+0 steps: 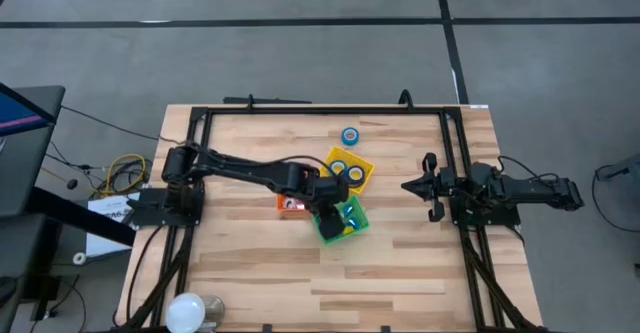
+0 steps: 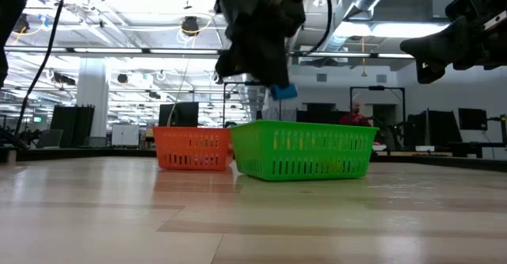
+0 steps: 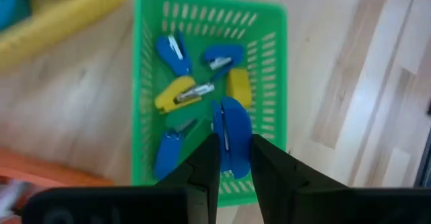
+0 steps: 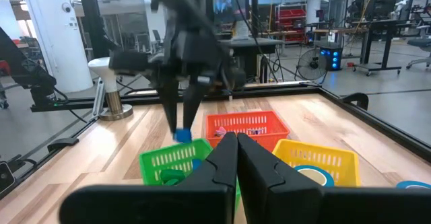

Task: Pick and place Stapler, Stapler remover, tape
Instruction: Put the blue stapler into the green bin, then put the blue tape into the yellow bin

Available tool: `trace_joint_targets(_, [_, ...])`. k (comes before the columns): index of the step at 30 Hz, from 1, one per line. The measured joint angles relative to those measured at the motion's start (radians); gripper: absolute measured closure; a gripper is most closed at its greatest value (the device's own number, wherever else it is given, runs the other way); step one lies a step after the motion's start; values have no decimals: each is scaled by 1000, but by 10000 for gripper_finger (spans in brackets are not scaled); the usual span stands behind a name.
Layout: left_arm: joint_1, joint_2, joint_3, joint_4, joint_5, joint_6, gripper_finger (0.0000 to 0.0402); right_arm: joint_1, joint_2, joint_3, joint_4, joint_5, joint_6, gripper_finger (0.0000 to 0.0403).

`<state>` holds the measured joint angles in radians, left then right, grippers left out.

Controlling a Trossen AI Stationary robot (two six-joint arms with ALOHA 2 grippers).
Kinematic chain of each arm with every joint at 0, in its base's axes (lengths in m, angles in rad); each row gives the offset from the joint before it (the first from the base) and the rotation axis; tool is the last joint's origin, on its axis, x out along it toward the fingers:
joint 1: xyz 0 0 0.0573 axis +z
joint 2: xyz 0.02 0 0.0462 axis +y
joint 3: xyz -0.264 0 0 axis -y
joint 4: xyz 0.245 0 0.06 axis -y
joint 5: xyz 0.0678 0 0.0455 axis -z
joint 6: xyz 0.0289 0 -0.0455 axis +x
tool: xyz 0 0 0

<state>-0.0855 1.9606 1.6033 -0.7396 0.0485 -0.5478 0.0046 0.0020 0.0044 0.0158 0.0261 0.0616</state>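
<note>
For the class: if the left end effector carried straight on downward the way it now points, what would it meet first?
Probably the green bin: the left end effector, shut on a blue stapler, points down into it. It would likely land among the blue and yellow staplers there, though the depth is unclear.

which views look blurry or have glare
Left wrist view: the green bin is sharp, while the left tool and its blue stapler close to the lens are soft. Low view: ceiling lights glare and the near table blurs. High view is evenly lit.
</note>
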Motion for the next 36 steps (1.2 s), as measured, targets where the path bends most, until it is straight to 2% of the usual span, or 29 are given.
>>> trace_joint_targets(7, [-10,0,-98,68,5,-52,338,0,0,0,0,0,0,402])
trace_joint_targets(15, [-9,0,-112,83,8,-60,331,0,0,0,0,0,0,402])
trace_joint_targets(18, [-9,0,-112,98,34,-29,304,0,0,0,0,0,0,402])
trace_joint_targets(25, [-9,0,-112,111,95,-30,204,0,0,0,0,0,0,402])
trace_joint_targets(28, [-9,-1,-112,112,98,-2,182,0,0,0,0,0,0,402])
trace_joint_targets(32, [-9,-26,-114,111,97,31,188,0,0,0,0,0,0,402])
trace_joint_targets(36, [-9,-92,-114,114,53,83,228,0,0,0,0,0,0,402])
